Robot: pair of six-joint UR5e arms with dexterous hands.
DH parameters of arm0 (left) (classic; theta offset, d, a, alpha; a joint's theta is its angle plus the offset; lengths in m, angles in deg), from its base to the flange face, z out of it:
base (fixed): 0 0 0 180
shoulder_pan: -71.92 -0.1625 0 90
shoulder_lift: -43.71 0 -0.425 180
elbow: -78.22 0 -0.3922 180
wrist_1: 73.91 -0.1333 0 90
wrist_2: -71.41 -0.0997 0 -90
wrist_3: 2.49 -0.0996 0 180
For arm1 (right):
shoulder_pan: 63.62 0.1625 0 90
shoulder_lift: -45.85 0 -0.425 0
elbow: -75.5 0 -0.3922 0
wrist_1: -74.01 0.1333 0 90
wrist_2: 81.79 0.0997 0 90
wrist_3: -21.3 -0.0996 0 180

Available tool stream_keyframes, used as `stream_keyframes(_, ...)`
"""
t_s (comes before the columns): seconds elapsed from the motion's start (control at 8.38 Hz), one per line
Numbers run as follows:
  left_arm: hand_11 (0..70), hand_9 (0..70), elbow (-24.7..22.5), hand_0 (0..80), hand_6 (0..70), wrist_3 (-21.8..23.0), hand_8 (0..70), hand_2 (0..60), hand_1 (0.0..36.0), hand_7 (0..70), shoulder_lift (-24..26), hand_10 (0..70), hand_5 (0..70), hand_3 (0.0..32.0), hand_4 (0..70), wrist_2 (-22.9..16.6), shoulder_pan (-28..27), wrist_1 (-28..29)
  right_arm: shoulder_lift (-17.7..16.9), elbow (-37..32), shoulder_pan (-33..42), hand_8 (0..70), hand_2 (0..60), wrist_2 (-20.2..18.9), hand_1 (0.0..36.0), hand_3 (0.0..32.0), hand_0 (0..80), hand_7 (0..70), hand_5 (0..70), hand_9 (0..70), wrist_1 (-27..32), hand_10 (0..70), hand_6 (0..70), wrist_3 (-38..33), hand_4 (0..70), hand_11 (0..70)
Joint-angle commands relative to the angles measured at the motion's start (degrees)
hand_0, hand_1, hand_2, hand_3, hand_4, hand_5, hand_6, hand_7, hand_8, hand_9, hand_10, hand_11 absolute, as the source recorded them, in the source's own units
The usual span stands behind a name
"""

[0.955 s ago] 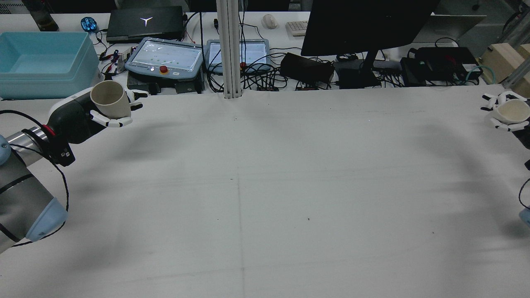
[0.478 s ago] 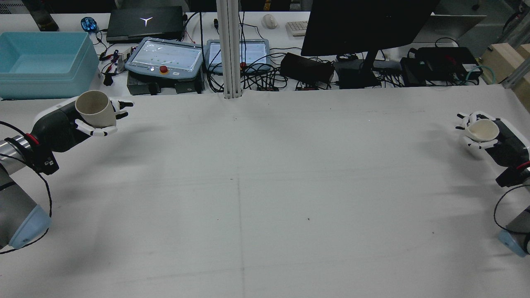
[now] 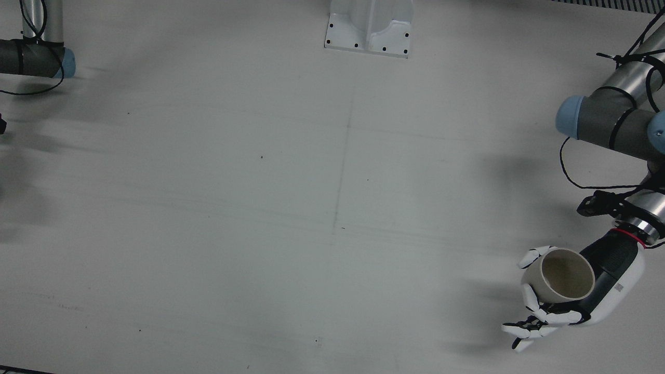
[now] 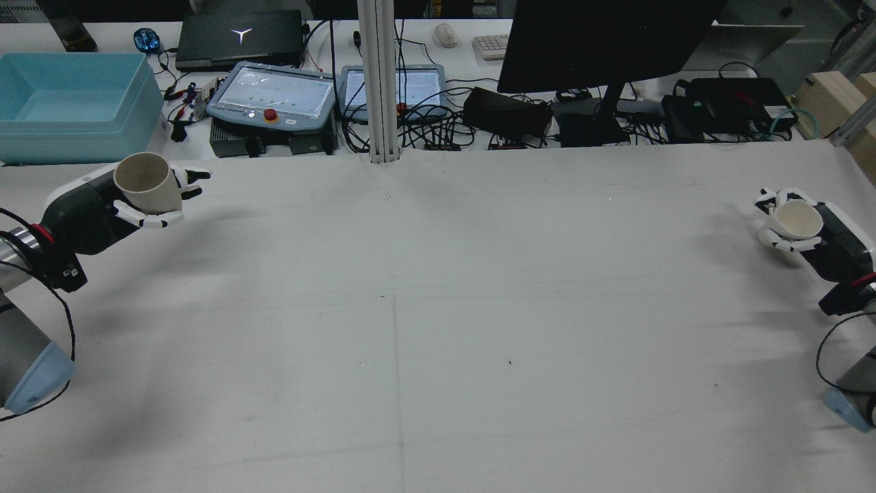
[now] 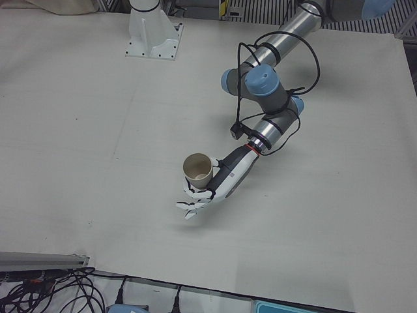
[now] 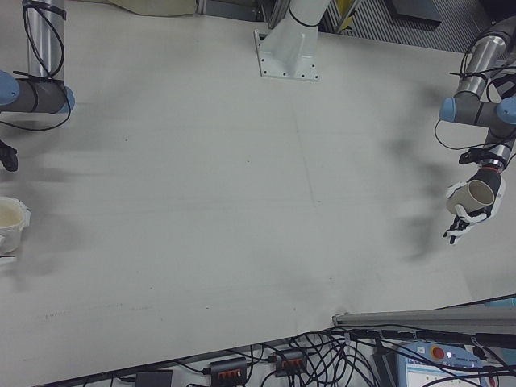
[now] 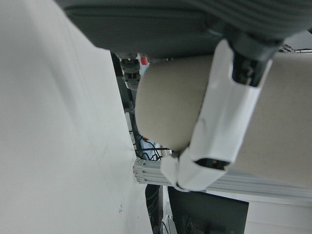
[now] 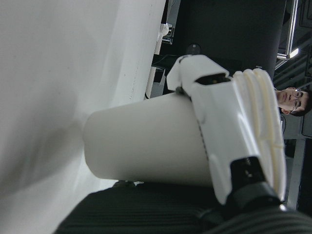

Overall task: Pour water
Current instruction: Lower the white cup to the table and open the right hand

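My left hand is shut on a beige cup, held upright above the table's far left part. In the front view the left hand and its cup show an empty-looking inside. They also show in the left-front view and the right-front view. My right hand is shut on a cream cup at the table's right edge, mouth up. That cup shows at the right-front view's left edge. Each hand view shows fingers wrapped round its cup.
The white table lies between the hands. Beyond its far edge stand a blue bin, two teach pendants, a metal post, a monitor and cables. A white mount plate sits at the table's robot side.
My left hand has drawn left and back toward the robot with its cup. My right hand has come in from the right edge toward the table with its cup, then nearly stopped.
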State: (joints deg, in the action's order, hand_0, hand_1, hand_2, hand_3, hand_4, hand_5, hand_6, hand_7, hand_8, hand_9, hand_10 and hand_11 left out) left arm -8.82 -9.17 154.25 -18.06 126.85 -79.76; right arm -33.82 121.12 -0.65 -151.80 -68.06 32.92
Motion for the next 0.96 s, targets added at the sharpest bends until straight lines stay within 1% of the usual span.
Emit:
stream_keyframes(0.0, 14.2, 7.1, 1.4, 80.0, 19.2, -0.4, 10.4, 60.0, 36.0, 26.6, -3.1, 8.0, 70.0, 0.0, 70.0, 0.0, 0.9, 2.7, -0.7, 0.5, 0.1, 1.5, 0.0, 0.0, 19.9, 1.0, 80.0, 3.4, 1.5, 0.0, -0.1, 1.0, 7.1, -1.9, 5.8, 4.2)
stream_keyframes(0.12, 14.5, 7.4, 3.5, 80.0, 19.5, -1.0, 10.7, 60.0, 36.0, 26.7, -3.4, 8.2, 70.0, 0.0, 70.0, 0.1, 1.0, 4.7, -0.9, 1.0, 0.7, 0.1, 0.0, -0.1, 17.3, 14.8, 80.0, 0.0, 0.0, 0.0, -0.1, 0.0, 2.7, -2.0, 0.0, 1.0)
stream_keyframes(0.24, 14.9, 7.5, 4.6, 80.0, 19.4, -1.2, 10.8, 60.0, 36.0, 26.7, -3.7, 8.4, 70.0, 0.0, 70.0, 0.1, 1.0, 5.8, -1.0, 1.1, 1.8, 0.0, 0.0, -0.4, 14.5, 25.2, 74.4, 0.0, 0.0, 0.0, 0.0, 0.0, 0.1, -2.0, 0.0, 0.0)
stream_keyframes(0.36, 15.0, 7.6, 4.9, 80.0, 19.2, -1.2, 10.9, 60.0, 36.0, 26.6, -4.2, 8.5, 70.0, 0.0, 70.0, 0.2, 1.1, 6.1, -1.6, 2.8, 3.1, 0.0, 0.0, -0.6, 12.8, 32.0, 69.2, 0.0, 0.0, 0.0, 0.0, 0.0, 0.0, -1.9, 0.0, 0.0)
stream_keyframes(0.48, 15.0, 7.6, 5.4, 80.0, 19.0, -1.2, 10.9, 60.0, 36.0, 26.4, -5.1, 8.5, 70.0, 0.0, 70.0, 0.2, 1.1, 6.8, -3.5, 6.2, 3.4, 0.0, 0.0, -0.9, 11.8, 32.0, 64.1, 0.0, 0.0, 0.0, 0.0, 0.0, 0.0, -1.8, 0.0, 0.0)
stream_keyframes(0.6, 15.1, 7.6, 6.4, 80.0, 18.8, -1.2, 11.0, 60.0, 36.0, 26.1, -5.2, 8.7, 70.0, 0.0, 70.0, 0.2, 1.1, 7.7, -3.9, 8.1, 4.2, 0.0, 0.0, -1.0, 11.3, 32.0, 61.6, 0.0, 0.0, 0.0, -0.1, 0.0, 0.0, -1.8, 0.0, 0.0)
stream_keyframes(0.72, 15.4, 7.7, 6.8, 80.0, 18.8, -1.3, 11.1, 60.0, 36.0, 26.0, -5.2, 8.8, 70.0, 0.0, 70.0, 0.2, 1.1, 7.9, -3.9, 9.0, 5.1, 0.0, 0.0, -1.1, 11.2, 32.0, 60.1, 0.0, 0.0, 0.0, -0.1, 0.0, 0.0, -1.9, 0.0, 0.0)
stream_keyframes(0.84, 15.4, 7.6, 7.7, 80.0, 18.9, -1.3, 11.0, 60.0, 36.0, 26.1, -5.2, 8.8, 70.0, 0.0, 70.0, 0.2, 1.1, 8.4, -4.6, 9.2, 5.5, 0.0, 0.0, -2.1, 11.6, 32.0, 59.5, 0.0, 0.0, 0.0, -0.1, 0.0, 0.0, -2.1, 0.0, 0.0)
